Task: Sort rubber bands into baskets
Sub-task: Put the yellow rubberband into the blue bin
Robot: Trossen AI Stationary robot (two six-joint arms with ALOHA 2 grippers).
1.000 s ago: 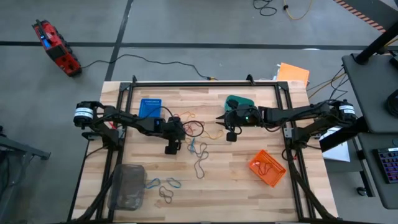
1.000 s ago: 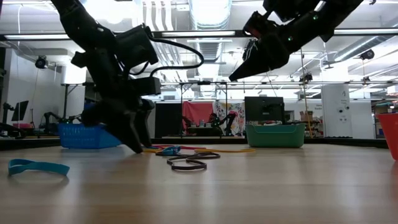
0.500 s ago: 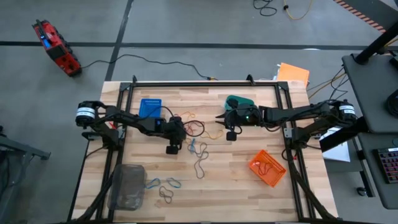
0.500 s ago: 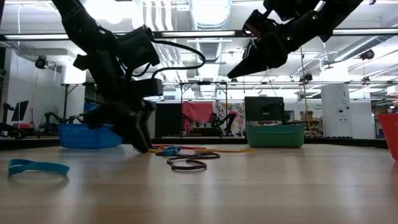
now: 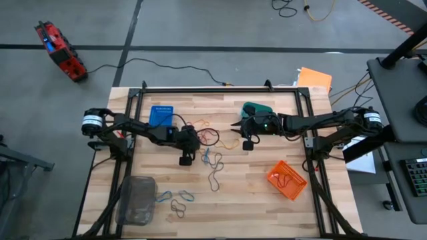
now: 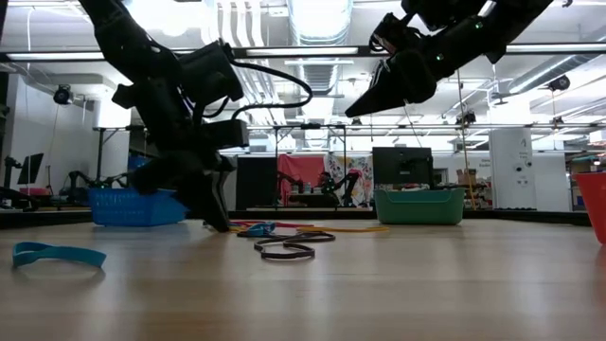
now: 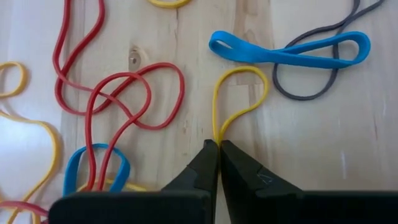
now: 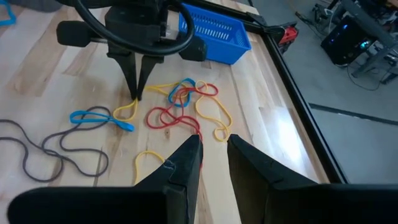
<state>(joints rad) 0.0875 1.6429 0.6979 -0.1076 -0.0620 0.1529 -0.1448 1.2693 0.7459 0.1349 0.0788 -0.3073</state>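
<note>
Yellow rubber band [image 7: 239, 99] pinched by my left gripper [image 7: 219, 149] fingers; thin bite, may slip on lift. Right gripper [image 8: 213, 155] fingers parted, empty.

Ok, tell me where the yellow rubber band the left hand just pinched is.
The yellow rubber band lies on the table near its middle, pinched at one end by the left hand, just beside a blue band and a red tangle.
</note>
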